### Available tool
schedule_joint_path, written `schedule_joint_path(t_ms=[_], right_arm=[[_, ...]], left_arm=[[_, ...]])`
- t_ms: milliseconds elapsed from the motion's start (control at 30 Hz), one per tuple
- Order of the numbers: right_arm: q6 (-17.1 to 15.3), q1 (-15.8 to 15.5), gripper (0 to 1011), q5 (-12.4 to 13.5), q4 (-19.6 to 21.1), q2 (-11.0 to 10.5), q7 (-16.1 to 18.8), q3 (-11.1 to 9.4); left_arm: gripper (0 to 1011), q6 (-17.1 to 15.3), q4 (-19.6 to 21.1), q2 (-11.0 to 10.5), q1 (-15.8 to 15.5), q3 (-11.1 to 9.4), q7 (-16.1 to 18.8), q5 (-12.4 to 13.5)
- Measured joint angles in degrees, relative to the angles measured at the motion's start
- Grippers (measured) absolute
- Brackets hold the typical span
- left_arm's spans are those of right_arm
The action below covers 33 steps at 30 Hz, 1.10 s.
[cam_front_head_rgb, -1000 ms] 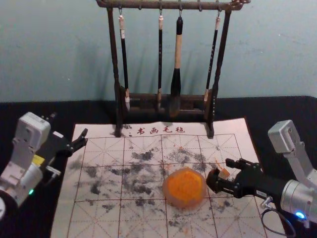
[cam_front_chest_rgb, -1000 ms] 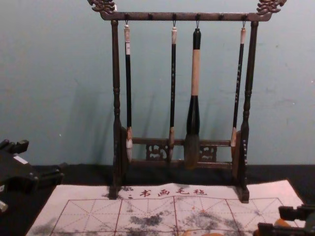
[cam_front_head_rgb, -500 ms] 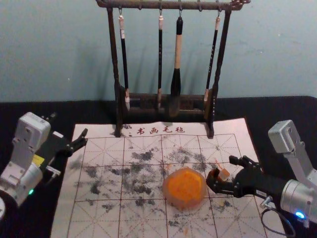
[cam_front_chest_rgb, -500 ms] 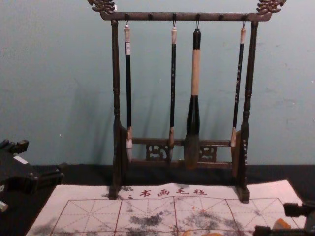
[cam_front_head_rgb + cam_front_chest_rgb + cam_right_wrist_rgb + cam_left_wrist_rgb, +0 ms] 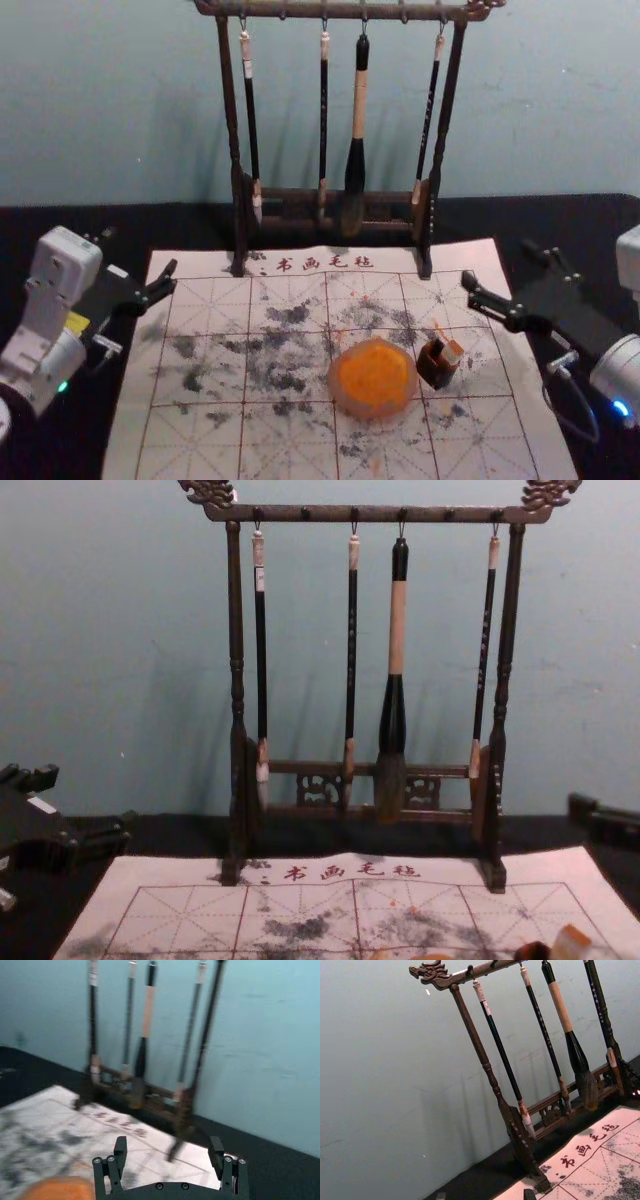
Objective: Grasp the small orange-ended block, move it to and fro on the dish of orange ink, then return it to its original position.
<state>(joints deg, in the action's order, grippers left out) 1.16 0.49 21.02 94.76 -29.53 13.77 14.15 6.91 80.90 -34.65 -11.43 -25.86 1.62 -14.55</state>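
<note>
Orange-ended block (image 5: 571,942) | cropped, chest view | right tool (image 5: 498,262) rightward (left tool (image 5: 140,251) opposite)

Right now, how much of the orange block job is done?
Nearly all, I think. The orange-ended block sits beside the orange ink dish, so inking and putting back look done. Nothing is in hand: the right gripper is open, away from it. Perhaps only parking that arm is left.

Brushes (image 5: 562,1005) hang on dk wood rack (image 5: 486,1066) w/ ft on mat (image 5: 580,1165).
</note>
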Motion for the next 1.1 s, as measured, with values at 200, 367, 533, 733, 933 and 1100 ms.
schedule_joint_path(t_ms=[200,367,533,733,933,1100], right_arm=[[-0.1,-2.0,1002,-6.5,-0.8,2.1,-7.7,-1.0],[-1.3,-2.7,1002,-10.9,-3.9,4.1,-12.1,-0.8],[-1.3,-2.9,1002,-12.7,-6.7,5.7,-13.6,-0.9],[-1.1,-2.8,1002,-12.8,-7.6,6.2,-13.8,-1.2],[-1.1,-2.8,1002,-12.9,-7.4,6.1,-13.9,-1.1],[-1.2,-2.8,1002,-12.9,-7.3,6.0,-13.9,-1.0]], left_arm=[[1001,0.0,0.0,0.0,0.0,0.0,0.0,0.0],[1001,0.0,0.0,0.0,0.0,0.0,0.0,0.0],[1001,0.0,0.0,0.0,0.0,0.0,0.0,0.0],[1001,0.0,0.0,0.0,0.0,0.0,0.0,0.0],[1001,0.0,0.0,0.0,0.0,0.0,0.0,0.0],[1001,0.0,0.0,0.0,0.0,0.0,0.0,0.0]])
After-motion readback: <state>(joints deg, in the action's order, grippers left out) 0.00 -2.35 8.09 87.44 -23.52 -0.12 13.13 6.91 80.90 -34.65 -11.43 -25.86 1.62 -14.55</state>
